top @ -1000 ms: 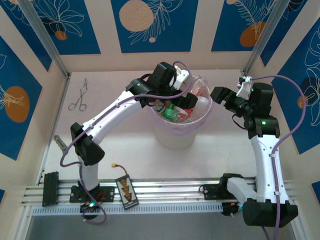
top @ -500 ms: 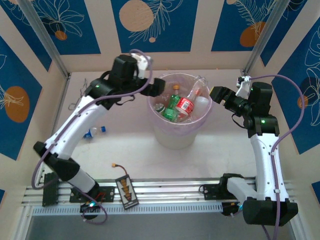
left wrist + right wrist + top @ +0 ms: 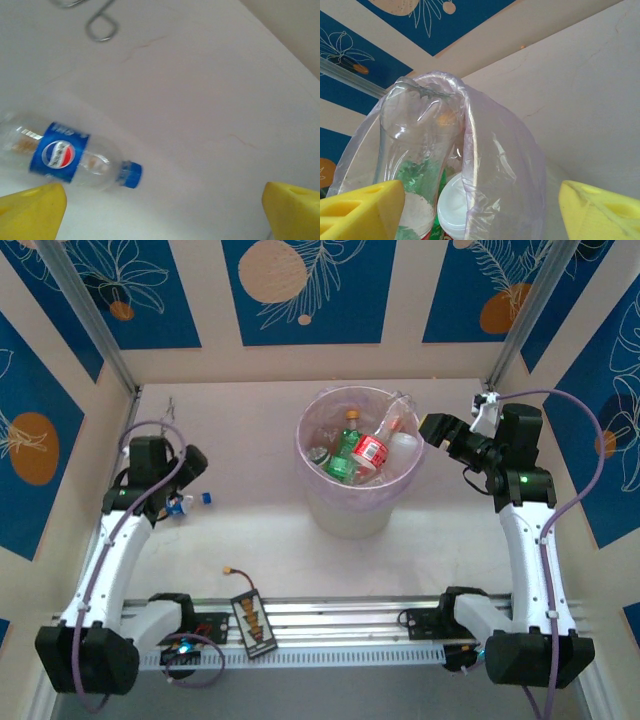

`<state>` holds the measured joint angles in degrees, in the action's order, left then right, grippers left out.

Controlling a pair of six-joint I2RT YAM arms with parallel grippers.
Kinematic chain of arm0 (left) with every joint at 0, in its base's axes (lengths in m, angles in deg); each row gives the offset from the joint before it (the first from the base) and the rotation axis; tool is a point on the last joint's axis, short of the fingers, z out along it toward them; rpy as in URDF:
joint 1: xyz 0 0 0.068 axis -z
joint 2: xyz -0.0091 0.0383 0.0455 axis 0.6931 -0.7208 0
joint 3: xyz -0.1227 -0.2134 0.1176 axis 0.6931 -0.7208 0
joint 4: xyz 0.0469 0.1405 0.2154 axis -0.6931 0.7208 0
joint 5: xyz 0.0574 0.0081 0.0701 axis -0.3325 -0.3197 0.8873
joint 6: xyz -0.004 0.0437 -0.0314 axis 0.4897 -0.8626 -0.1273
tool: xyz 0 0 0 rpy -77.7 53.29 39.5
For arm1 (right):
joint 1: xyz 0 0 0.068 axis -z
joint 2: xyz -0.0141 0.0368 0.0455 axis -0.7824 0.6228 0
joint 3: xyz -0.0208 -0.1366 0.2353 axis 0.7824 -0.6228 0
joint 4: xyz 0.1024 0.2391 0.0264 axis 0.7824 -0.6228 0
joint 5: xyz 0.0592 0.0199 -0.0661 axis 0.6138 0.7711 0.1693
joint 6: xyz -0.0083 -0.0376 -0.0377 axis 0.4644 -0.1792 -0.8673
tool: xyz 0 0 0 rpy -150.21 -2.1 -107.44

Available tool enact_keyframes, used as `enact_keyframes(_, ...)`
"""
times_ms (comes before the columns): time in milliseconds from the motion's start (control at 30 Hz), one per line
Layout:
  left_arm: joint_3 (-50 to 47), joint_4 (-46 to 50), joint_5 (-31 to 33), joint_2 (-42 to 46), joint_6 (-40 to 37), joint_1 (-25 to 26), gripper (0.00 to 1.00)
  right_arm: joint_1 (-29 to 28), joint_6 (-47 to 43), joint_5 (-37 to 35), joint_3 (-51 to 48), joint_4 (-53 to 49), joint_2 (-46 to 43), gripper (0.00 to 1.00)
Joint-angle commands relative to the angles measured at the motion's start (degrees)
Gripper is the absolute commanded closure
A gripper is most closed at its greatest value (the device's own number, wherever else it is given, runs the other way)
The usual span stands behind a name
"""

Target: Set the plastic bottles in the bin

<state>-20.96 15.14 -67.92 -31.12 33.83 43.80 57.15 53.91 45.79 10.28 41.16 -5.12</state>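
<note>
The bin (image 3: 316, 502), a white bucket lined with a lilac bag, stands mid-table and holds several bottles, among them a red-labelled one (image 3: 370, 451) and a green-labelled one (image 3: 344, 458). A blue-labelled bottle (image 3: 184, 504) with a blue cap lies on its side at the table's left. My left gripper (image 3: 188, 468) hovers well above it and to one side, open. In the left wrist view the bottle (image 3: 62, 156) lies near the left yellow fingertip (image 3: 32, 211), outside the gap. My right gripper (image 3: 436, 428) is open beside the bin's right rim (image 3: 492, 165), facing a clear bottle (image 3: 412, 145) inside.
Metal forceps (image 3: 100, 27) lie on the table beyond the blue-labelled bottle, near the left wall. A yellow-and-black tag (image 3: 251, 617) rests on the front rail. Patterned walls close in the left, back and right sides.
My left arm has swung from over the bin to the table's left, above the blue-labelled bottle. A red-labelled bottle now lies in the bin. The right arm has barely moved.
</note>
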Motion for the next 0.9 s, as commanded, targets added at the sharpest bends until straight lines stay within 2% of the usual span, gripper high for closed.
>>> enact_keyframes(0, -6.01, -5.33, 0.17, 1.4, 15.2, -3.91, 0.0, 0.37, -1.68, 1.3, -0.76, -1.38, -0.68, 0.19)
enact_keyframes(100, -9.79, -7.24, 1.67, 0.0, 23.25, -5.06, 0.0, 0.66, -1.76, 1.11, -1.03, -1.7, -1.17, 0.19)
enact_keyframes(333, -12.52, -11.59, 4.09, -6.51, 30.2, -5.19, 0.0, 0.92, -2.46, 1.56, -0.77, -2.82, -1.2, 0.19)
enact_keyframes(500, -17.29, -17.4, 5.52, -7.98, 36.45, -5.19, 0.06, 1.16, -3.25, 1.12, -0.43, -4.16, -1.6, 0.19)
enact_keyframes(667, -18.49, -21.17, 5.63, -12.05, 37.23, -5.2, 0.1, 1.44, -3.17, 1.45, -0.41, -4.36, -1.45, 0.19)
enact_keyframes(867, -18.49, -25.15, 5.31, -18.16, 39.04, -5.27, 0.21, 1.53, -3.24, 2.08, -0.76, -4.43, -1.06, 0.19)
